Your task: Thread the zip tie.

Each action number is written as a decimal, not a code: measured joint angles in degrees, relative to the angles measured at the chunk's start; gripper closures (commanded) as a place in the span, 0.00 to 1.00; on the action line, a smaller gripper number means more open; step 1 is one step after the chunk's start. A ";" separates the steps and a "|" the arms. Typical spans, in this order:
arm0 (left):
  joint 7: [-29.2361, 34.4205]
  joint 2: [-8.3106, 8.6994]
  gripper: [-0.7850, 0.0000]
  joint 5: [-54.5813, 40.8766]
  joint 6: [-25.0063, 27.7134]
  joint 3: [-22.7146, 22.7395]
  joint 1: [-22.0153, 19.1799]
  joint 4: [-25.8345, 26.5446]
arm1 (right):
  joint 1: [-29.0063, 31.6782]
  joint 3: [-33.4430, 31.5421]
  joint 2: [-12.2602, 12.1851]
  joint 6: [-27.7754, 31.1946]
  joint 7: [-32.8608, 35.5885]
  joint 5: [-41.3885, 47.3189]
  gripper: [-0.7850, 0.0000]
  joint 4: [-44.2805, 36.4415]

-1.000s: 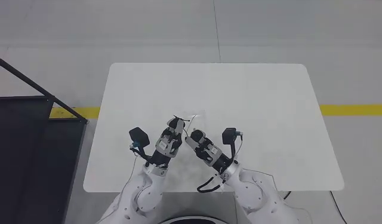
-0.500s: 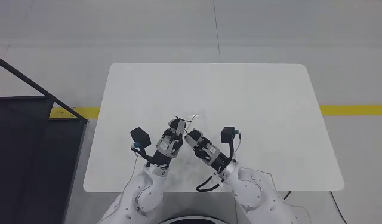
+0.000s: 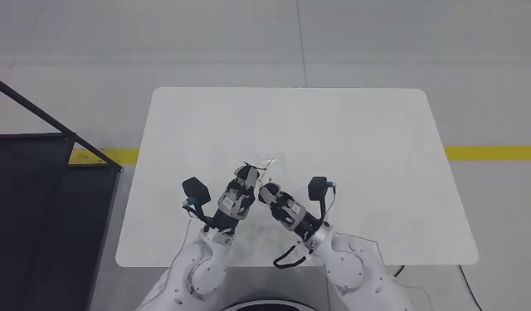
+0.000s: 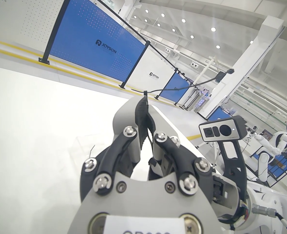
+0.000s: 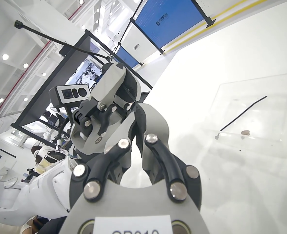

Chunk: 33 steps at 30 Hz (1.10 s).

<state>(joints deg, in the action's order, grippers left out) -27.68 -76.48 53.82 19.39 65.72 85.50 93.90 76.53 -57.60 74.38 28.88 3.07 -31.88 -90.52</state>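
A black zip tie (image 4: 182, 87) is pinched at the tips of my left gripper (image 4: 144, 103), which is shut on it. Its strap sticks out sideways into the air and ends in a small square head (image 4: 231, 70). From the pinch a thin black strand (image 5: 131, 93) runs down to my right gripper (image 5: 137, 108), shut on that end. In the top view the left gripper (image 3: 246, 172) and the right gripper (image 3: 267, 189) stand close together above the white table's (image 3: 373, 145) front middle, with the tie (image 3: 259, 163) just beyond them.
A clear flat plate (image 5: 267, 86) lies on the table just past the grippers, with a second black zip tie (image 5: 243, 113) and a small brownish bit (image 5: 245, 132) on it. A black framed panel (image 3: 50, 195) stands off the table's left side.
Both arms have stayed almost in place, with only slight shifts of the wrists. The left gripper has kept its hold on the zip tie, and the right gripper, partly open before, has just closed.
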 measured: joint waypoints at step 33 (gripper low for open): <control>5.83 1.99 0.62 -9.97 15.32 10.56 8.80 6.45 | 9.95 -6.11 -1.36 -2.80 -7.98 -12.66 1.00 -11.45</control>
<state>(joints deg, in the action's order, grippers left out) -21.84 -74.49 43.85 34.71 76.28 94.29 100.35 86.48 -63.71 73.02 26.08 -4.91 -44.53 -101.97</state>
